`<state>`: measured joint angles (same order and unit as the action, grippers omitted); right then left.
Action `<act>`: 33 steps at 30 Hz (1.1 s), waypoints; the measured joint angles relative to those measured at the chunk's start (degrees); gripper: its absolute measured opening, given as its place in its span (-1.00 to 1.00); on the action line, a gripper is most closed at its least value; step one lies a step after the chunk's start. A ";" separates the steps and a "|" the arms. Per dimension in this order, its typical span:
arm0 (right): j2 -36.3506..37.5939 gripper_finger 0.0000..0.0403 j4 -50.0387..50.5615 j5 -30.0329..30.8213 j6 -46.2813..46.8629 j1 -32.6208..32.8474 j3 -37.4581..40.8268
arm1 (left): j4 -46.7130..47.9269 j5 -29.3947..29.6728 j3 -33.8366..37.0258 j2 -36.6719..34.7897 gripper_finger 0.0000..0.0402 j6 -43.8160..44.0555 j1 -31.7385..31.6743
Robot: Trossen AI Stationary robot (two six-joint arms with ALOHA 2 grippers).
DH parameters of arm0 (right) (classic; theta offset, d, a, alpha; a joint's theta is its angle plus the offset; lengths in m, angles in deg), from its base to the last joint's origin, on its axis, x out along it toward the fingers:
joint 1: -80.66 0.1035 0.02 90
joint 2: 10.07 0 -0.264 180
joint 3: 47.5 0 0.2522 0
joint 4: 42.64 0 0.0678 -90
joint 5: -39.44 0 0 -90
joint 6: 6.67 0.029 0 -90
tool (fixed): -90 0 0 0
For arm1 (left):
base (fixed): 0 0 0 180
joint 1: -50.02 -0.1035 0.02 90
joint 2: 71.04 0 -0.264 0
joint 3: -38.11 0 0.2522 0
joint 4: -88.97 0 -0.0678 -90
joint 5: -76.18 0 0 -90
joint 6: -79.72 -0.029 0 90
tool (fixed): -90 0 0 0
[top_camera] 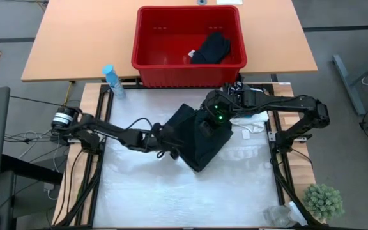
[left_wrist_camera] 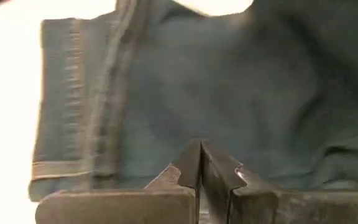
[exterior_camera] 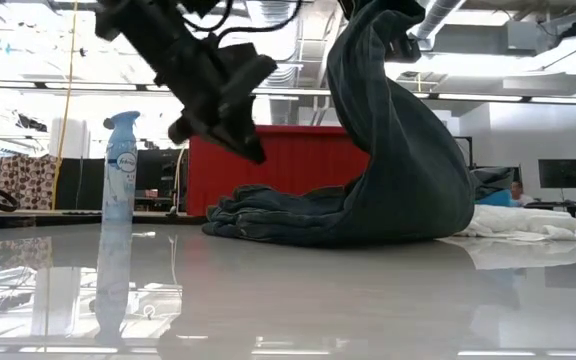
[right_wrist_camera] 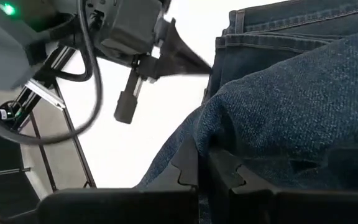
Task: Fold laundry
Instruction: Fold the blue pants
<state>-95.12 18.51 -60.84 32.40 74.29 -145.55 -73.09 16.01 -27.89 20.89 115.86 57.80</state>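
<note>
1. The garment in hand is a dark denim piece (top_camera: 200,137), probably jeans. It lies near the middle of the white table top (top_camera: 171,191), just in front of the red basket (top_camera: 187,61).
2. In the low view part of it rises in a tall hump while the rest lies bunched flat on the table. Seams, a hem and a stitched waistband edge show in the wrist views. The cloth looks heavy and stiff enough to hold a crease.
3. The right gripper (right_wrist_camera: 204,165) is clamped shut on a fold of the denim and holds it lifted above the table.
4. The left gripper (left_wrist_camera: 201,163) has its fingers pressed together and appears to hold nothing. It hangs just beside the garment's left edge, above the flat part.
5. I judge the step to be an early fold: one end is raised so it can be carried over the part on the table.
6. The next move likely calls for laying the lifted end down squarely, with the left gripper pinning or smoothing the lower layer so it does not drag.
7. Other laundry waits: a white piece (top_camera: 251,121) on the table's right, and black garments (top_camera: 211,48) in the basket.
8. A blue spray bottle (top_camera: 112,81) stands at the table's far left corner.
</note>
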 joint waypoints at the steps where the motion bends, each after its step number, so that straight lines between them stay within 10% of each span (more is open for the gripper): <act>1: 0.00 -0.86 0.00 0.00 -0.08 0.00 0.00 | -3.94 -0.60 1.71 -0.05 -1.00 0.82 0.22; 9: 0.00 -0.86 0.09 -0.12 -0.12 0.00 0.00 | -18.30 3.15 10.04 4.32 -1.00 7.89 1.00; 33: -4.07 -0.86 -7.12 -9.74 -3.50 -7.77 0.04 | -27.31 -4.56 4.25 17.02 -1.00 7.89 2.46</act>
<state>-99.19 11.39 -70.59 28.90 66.51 -145.51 -100.41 11.45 -23.63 37.91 123.76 60.26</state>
